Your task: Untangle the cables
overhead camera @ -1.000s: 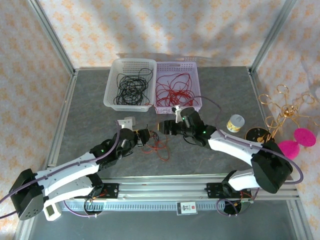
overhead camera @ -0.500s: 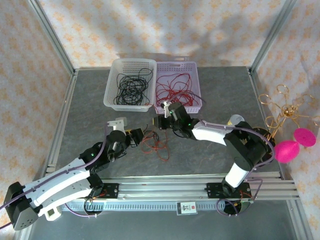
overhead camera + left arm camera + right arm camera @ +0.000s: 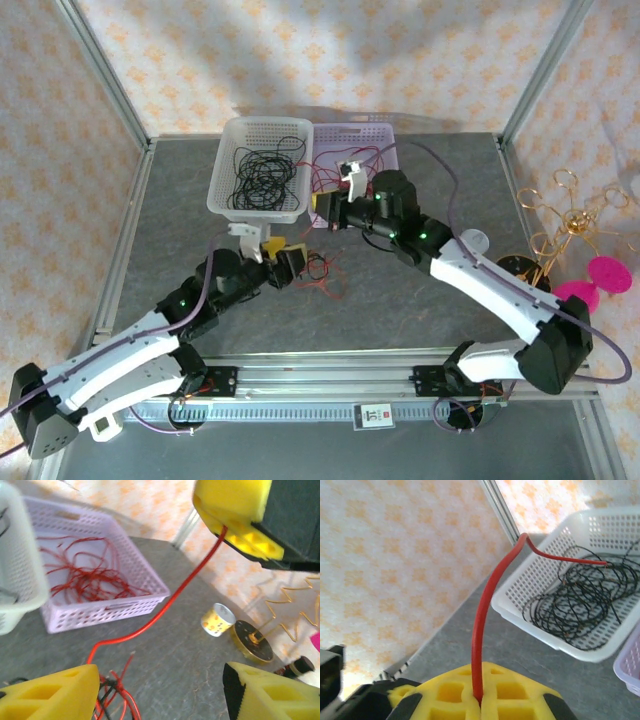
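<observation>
Cables (image 3: 318,274) before left basket (image 3: 225,176) and right basket (image 3: 352,127); cup (image 3: 477,238) farther right.

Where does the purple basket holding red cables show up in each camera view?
Top external: the purple basket sits at back centre, right of the white basket.
Left wrist: upper left, its short wall facing the camera.
Right wrist: one corner at the lower right edge.
Shared landmark: the white basket right beside it, at the left edge and across the upper right.

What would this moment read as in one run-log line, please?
right tool: shut on red cable | left tool: open by bundle | task: unfinished
</observation>
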You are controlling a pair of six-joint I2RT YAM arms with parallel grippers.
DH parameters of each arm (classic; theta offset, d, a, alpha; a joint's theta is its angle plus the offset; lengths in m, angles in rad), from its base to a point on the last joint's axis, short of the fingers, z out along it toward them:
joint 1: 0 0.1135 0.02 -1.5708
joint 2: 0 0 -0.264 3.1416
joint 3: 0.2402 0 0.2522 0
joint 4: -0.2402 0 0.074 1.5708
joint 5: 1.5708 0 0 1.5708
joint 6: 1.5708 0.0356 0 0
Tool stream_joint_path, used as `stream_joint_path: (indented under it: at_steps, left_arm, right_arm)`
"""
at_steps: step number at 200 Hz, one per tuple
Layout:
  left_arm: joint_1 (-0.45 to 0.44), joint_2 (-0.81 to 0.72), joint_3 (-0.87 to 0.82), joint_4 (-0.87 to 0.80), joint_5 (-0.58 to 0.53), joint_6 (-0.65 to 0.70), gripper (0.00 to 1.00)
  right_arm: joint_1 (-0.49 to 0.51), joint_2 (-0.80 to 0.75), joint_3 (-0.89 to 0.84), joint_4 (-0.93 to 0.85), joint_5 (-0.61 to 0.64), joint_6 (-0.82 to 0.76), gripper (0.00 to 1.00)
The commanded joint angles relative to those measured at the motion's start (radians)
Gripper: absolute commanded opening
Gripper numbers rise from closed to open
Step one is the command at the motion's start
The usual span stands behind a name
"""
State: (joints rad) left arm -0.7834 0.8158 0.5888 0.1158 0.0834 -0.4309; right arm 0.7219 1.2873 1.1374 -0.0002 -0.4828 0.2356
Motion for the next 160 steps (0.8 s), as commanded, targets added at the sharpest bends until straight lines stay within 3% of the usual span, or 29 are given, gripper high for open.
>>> stream_joint_path:
  at_steps: [1,41,70,124,160]
  left_arm:
    - [0.006,0.069,0.065,0.094,0.109,0.142,0.7]
    - [0.004,0.178,0.067,0.225,0.186,0.182,0.7]
    - [0.004,0.265,0.024,0.301,0.068,0.178,0.64]
    - [0.005,0.416,-0.117,0.615,-0.111,0.098,0.7]
    - [0.005,0.568,-0.121,0.758,-0.16,0.048,0.59]
  right_arm:
    - [0.005,-0.027,0.054,-0.078,-0.062,0.001,0.0]
    - [0.004,-0.046,0.139,-0.109,-0.048,0.001,0.0]
    - [0.004,-0.053,0.197,-0.097,-0.088,0.026,0.0]
    - [0.004,-0.048,0.376,-0.115,-0.068,0.044,0.0]
    - [0.004,-0.04,0.493,-0.138,-0.01,0.043,0.0]
